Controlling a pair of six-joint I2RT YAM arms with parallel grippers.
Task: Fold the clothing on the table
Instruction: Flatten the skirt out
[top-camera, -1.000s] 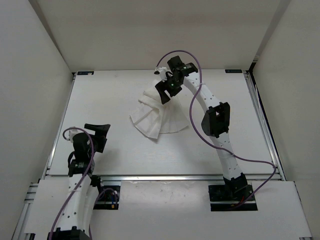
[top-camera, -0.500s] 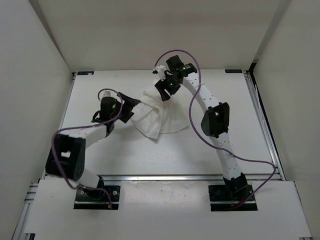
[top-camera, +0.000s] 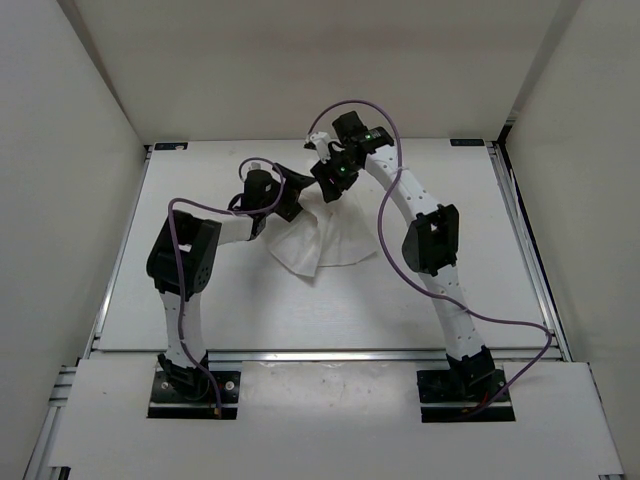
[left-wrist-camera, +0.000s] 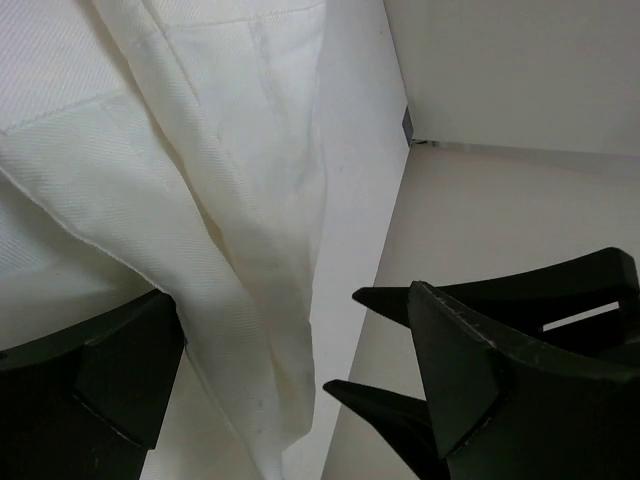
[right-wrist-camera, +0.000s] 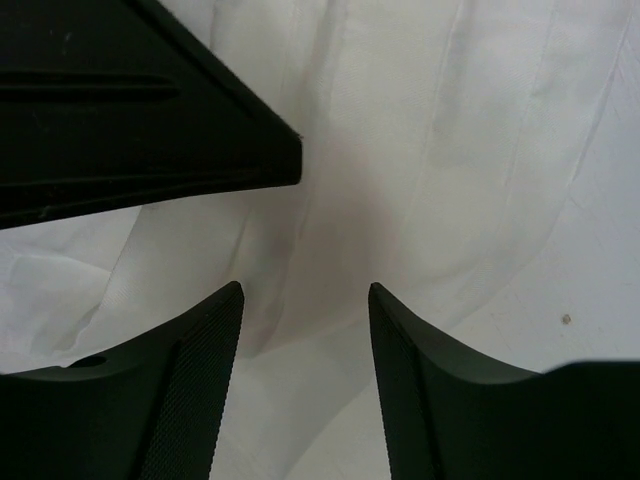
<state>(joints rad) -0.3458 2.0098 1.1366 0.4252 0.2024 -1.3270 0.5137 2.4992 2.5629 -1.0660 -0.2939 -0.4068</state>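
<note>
Top external view is showing a white matte table (top-camera: 200, 300) boxed in by plain white walls (top-camera: 300, 70), with a metal rail (top-camera: 527, 250) running along its right edge. The clothing (top-camera: 325, 240), a thin white garment, is lying bunched on the far half of the table, near the middle. It is fanning out toward the near side and narrowing to a peak at the far end, where both arms are meeting.

Both white arms are rising from bases at the near edge, each trailing a purple cable (top-camera: 385, 120). The left arm is bending sharply at its elbow and reaching right, its left gripper (top-camera: 292, 192) sitting at the garment's far left edge. The right arm is arching high over the table and curling back down, its right gripper (top-camera: 324, 188) pointing at the peak of the fabric, just beside the left one.

Left wrist view is showing the left gripper (left-wrist-camera: 260, 340) with its jaws spread wide and a hanging fold of the clothing (left-wrist-camera: 200, 200) lying between them, pinched by neither.

Right wrist view is showing the right gripper (right-wrist-camera: 305, 300) with its jaws partly apart over wrinkled cloth (right-wrist-camera: 450, 150). A gap is visible, and nothing is being clamped. A black slab (right-wrist-camera: 120, 100) is filling the upper left corner.
</note>
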